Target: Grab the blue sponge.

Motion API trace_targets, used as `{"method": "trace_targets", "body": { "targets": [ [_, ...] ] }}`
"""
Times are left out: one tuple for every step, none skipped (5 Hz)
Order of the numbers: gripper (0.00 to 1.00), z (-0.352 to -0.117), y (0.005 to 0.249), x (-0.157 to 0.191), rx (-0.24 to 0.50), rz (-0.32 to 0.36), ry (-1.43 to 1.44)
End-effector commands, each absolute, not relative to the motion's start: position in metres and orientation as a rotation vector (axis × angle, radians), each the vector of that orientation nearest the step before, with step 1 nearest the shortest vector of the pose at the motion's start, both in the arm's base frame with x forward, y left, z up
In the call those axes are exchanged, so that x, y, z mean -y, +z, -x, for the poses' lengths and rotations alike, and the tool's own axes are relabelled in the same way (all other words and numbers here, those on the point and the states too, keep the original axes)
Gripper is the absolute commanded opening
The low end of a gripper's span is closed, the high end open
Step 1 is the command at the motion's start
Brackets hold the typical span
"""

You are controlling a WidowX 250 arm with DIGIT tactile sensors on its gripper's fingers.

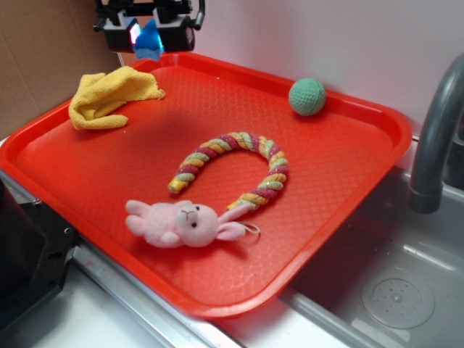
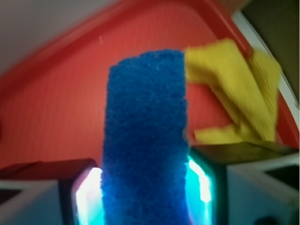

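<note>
I'm up high at the upper left of the exterior frame, my gripper (image 1: 148, 32) hanging above the far corner of the red tray (image 1: 87, 185), clear of its surface. My body is cut off by the top edge there, so only the black finger mounts show. My jaws are clamped on the blue sponge (image 1: 148, 42), one on each side of it, and its lower end pokes out below them, off the tray (a small bright wedge of blue against the black hardware).

From my wrist view the blue sponge (image 2: 146, 140) fills the middle of the frame, a tall coarse block running from the bottom edge to above centre. My fingers (image 2: 211, 187) press in from both sides at the bottom of the frame, lit with a cyan glow where they meet the foam. Behind the sponge is red tray floor (image 2: 56, 117) and its raised rim.

The yellow cloth (image 1: 110, 98) lies crumpled on the tray just below me in the exterior view, at the upper right in the wrist view (image 2: 239, 93). Well apart from me, the green knitted ball (image 1: 307, 96) sits near the tray's far rim toward the right, the braided rope ring (image 1: 235, 170) arcs across the middle, and the pink plush bunny (image 1: 181, 223) lies just below it, near the front edge.
</note>
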State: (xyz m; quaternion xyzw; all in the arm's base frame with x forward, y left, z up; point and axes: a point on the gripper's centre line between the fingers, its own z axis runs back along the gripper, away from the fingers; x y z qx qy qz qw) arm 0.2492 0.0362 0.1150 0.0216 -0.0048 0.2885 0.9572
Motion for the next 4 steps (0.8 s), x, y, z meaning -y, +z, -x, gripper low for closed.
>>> {"method": "trace_targets", "body": {
  "targets": [
    [0.00, -0.208, 0.163, -0.016, 0.041, -0.040, 0.439],
    [0.00, -0.197, 0.172, -0.001, 0.081, -0.052, 0.312],
    [0.00, -0.192, 0.180, 0.003, 0.118, -0.020, 0.230],
    [0.00, -0.187, 0.187, -0.002, 0.114, 0.053, 0.198]
  ]
}}
